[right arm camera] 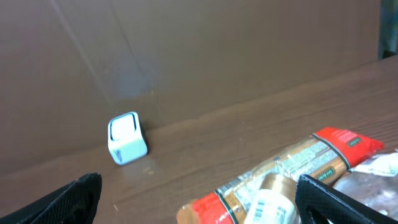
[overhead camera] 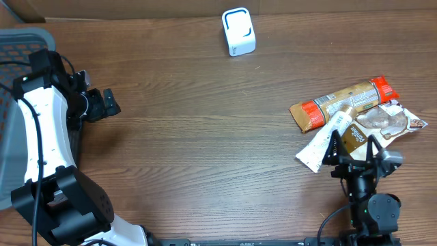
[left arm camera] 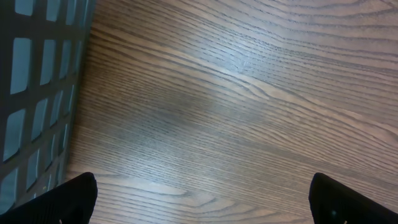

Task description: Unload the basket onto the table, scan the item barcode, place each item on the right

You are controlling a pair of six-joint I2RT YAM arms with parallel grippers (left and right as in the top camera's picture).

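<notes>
I work at what looks like a mock shop checkout on a test bench: a wood-grain table (overhead camera: 205,137), a small white scanner (overhead camera: 238,31) at its far edge, packaged snacks (overhead camera: 341,102) heaped together, a plastic basket (overhead camera: 10,48) alongside, and a plain cardboard wall (right arm camera: 186,50) behind.

A satin brown wood-grain table (overhead camera: 205,137) carries a smooth, glossy white plastic scanner cube (overhead camera: 238,31), a shiny, crinkled orange-and-tan film wrapper (overhead camera: 341,104) and a smooth white plastic tube (overhead camera: 319,147); the grey lattice basket (left arm camera: 31,74) looks matt plastic.
</notes>
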